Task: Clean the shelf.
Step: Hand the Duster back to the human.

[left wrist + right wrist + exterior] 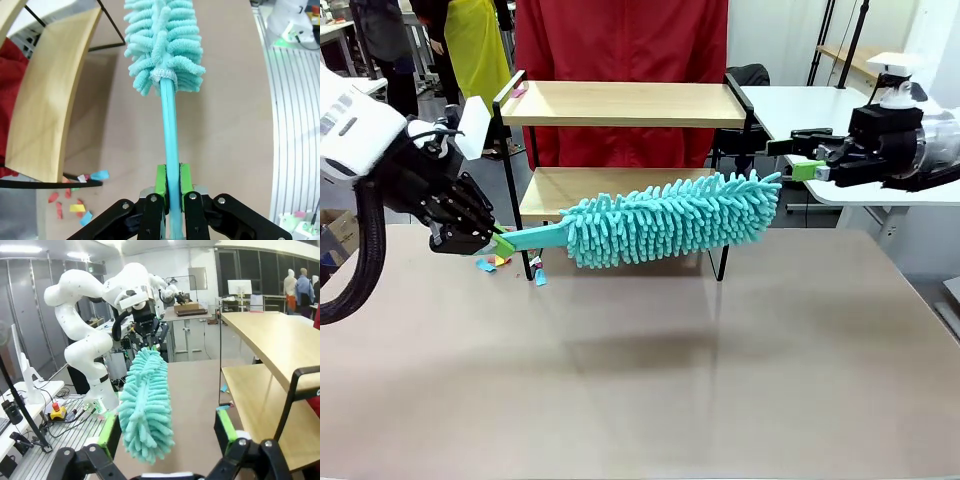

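Front view shows my left gripper [498,240] at the left side of the table, closed tight on the flat turquoise handle of a fluffy turquoise microfibre duster [670,218]. I hold the duster almost level above the brown table top [650,380], and its shaggy head lies in front of the lower board of the two-tier wooden shelf with thin black metal frame [620,103]. The shelf stands at the far middle of the table, in front of a person in a red garment [620,40]. Both light boards look bare, except one small pink scrap at the left end of the upper board. Small coloured paper scraps [492,264] lie on the table near the front left leg of the shelf, just under my left gripper. In my left wrist view the green pads [160,180] press the handle from both sides, and the same scraps [75,206] lie beside the end of the lower board. My right gripper [804,170] hangs at the right side of the shelf, near the tip of the duster, with the jaws spread wide and nothing between them. In the right wrist view, the duster head [146,405] sits between my two open fingers [226,427] but farther away, not touching.
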You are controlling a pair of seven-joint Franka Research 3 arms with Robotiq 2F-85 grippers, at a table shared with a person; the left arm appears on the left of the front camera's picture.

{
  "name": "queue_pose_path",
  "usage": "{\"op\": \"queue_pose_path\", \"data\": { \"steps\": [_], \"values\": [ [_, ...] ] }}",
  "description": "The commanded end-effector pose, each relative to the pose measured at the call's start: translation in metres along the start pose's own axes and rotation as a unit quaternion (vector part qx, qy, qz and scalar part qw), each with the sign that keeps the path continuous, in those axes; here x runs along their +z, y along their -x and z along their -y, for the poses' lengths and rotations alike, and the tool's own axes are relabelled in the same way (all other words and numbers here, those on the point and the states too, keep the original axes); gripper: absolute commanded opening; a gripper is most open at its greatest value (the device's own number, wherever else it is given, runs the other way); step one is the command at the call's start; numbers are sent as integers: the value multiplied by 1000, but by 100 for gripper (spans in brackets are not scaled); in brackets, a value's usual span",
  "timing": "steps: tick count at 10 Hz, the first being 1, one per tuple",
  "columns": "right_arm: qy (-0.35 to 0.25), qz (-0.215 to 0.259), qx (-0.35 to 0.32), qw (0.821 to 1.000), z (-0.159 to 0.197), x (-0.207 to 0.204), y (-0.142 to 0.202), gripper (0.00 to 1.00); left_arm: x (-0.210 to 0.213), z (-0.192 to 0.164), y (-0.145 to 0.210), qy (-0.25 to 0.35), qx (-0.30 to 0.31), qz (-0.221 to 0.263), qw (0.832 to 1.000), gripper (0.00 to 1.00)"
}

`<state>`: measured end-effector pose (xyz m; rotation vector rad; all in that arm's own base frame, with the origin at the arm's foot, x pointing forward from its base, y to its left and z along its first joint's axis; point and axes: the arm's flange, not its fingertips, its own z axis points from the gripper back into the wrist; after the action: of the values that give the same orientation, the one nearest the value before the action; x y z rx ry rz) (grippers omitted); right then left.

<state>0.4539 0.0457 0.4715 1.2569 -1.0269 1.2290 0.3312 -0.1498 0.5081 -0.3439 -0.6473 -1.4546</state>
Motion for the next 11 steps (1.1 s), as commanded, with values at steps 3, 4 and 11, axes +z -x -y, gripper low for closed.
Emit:
{"op": "queue_pose_path", "data": {
  "steps": [3, 4, 11],
  "values": [
    [54, -22, 38, 998, -17, 3, 28, 100, 4, 2, -2, 1, 4, 3, 1000, 13],
    [49, -12, 47, 998, -16, 3, 41, 100, 4, 2, -2, 1, 4, 3, 1000, 13],
    [37, 17, 59, 997, -10, -7, 62, 100, 4, 2, -2, 1, 4, 3, 1000, 13]
  ]
}}
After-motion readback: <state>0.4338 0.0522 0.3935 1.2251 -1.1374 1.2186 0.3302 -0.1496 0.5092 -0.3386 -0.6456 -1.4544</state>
